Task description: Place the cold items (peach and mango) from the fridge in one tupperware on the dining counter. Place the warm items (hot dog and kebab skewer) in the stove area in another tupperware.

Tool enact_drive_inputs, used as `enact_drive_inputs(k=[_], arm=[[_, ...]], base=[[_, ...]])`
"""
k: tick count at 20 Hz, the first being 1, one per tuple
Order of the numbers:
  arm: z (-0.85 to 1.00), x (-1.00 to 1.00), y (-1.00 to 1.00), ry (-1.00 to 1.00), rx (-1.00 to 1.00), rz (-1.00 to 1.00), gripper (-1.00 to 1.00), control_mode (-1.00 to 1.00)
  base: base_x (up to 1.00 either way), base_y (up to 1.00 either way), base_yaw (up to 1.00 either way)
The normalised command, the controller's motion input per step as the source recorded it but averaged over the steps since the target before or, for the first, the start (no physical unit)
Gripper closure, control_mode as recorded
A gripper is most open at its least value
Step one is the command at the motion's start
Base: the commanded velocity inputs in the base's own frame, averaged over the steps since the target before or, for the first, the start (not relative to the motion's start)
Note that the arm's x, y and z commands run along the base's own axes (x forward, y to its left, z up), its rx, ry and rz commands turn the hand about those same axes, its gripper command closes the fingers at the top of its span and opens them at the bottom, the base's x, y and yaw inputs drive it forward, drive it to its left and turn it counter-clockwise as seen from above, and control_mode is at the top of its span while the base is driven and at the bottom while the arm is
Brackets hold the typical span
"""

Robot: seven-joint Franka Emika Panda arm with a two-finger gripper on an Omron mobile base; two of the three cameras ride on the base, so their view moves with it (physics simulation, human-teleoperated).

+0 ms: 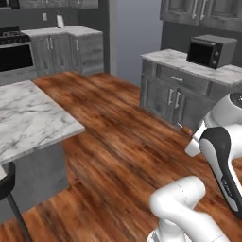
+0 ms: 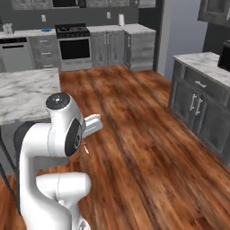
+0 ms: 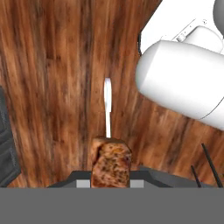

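You saw flat, even rendered light with no clear source; shadows were faint, the wood floor [image 1: 118, 137] showed soft sheen, and every view looked slightly blurred.

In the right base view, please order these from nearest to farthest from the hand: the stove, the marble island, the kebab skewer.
1. Kebab skewer, held in the hand.
2. Island, just left of the arm.
3. Stove, at the far wall.

No readable text, label, brand or number appears on any surface or appliance; everything is too plain or blurred.
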Motion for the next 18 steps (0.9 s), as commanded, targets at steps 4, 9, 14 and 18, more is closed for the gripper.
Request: enact_drive_inputs(k=[4, 9, 14, 18], arm=[[0.00, 0.00, 0.00, 0.00, 0.00, 0.00, 1.00, 1.00], [0.00, 0.00, 0.00, 0.00, 0.00, 0.00, 1.00, 1.00], [0.00, 0.00, 0.00, 0.00, 0.00, 0.00, 1.00, 1.00], [0.00, 0.00, 0.00, 0.00, 0.00, 0.00, 1.00, 1.00]], base=[[0.00, 1.00, -0.10], [-0.10, 1.00, -0.02], [-0.16, 1.00, 0.00], [-0.06, 1.00, 0.00]])
